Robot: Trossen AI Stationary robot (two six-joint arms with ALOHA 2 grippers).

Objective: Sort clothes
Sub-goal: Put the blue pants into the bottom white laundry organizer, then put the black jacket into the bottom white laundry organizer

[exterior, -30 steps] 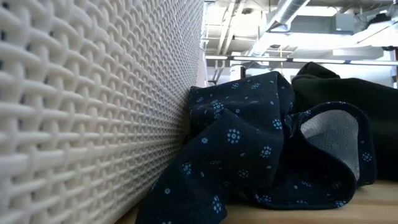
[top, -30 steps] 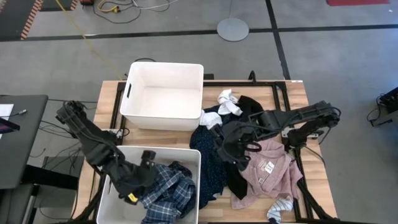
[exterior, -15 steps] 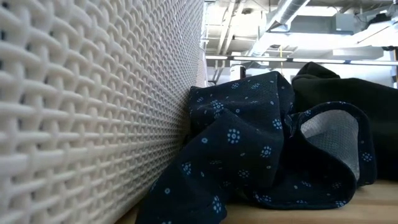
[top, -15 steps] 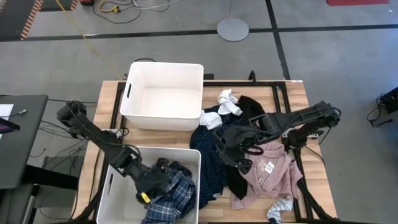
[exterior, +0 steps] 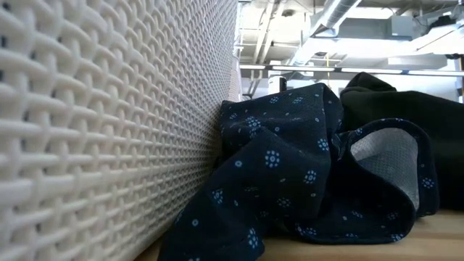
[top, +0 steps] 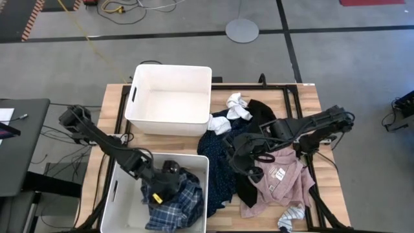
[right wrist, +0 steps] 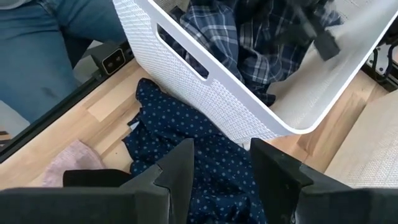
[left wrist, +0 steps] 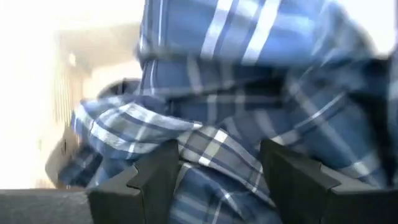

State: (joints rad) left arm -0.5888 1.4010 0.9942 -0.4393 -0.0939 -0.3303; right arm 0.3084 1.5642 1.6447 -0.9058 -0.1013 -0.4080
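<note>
The blue-white plaid shirt (top: 184, 204) lies bunched in the near white bin (top: 208, 188). My left gripper (top: 167, 183) is down in that bin, open, with plaid cloth (left wrist: 249, 93) right at its fingers. My right gripper (top: 244, 160) is open and empty, hovering over the navy dotted piece (right wrist: 186, 130), which lies on the table against the bin's wall (exterior: 109, 109). The black piece (top: 259, 116) lies beside it, and the pale pink shirt (top: 284, 175) lies to the right. White socks (top: 238, 107) lie at the far side, and a striped sock (top: 291, 217) lies near the front edge. My left gripper stands open with a fold of the plaid shirt (left wrist: 205, 140) between its two fingers. The shirt rests in the bin. I cannot tell whether the fingers touch the cloth.
A second white bin (top: 171, 66) stands at the table's far left with nothing showing in it. The near bin's wall with its handle slot (right wrist: 180, 53) stands close to my right gripper. Blue cloth, like a person's trouser leg (right wrist: 62, 37), shows beyond the table's edge.
My left gripper has gone toward the table's right edge and down into the near bin, onto the plaid shirt. The shirt has settled into a lower heap in the bin.
</note>
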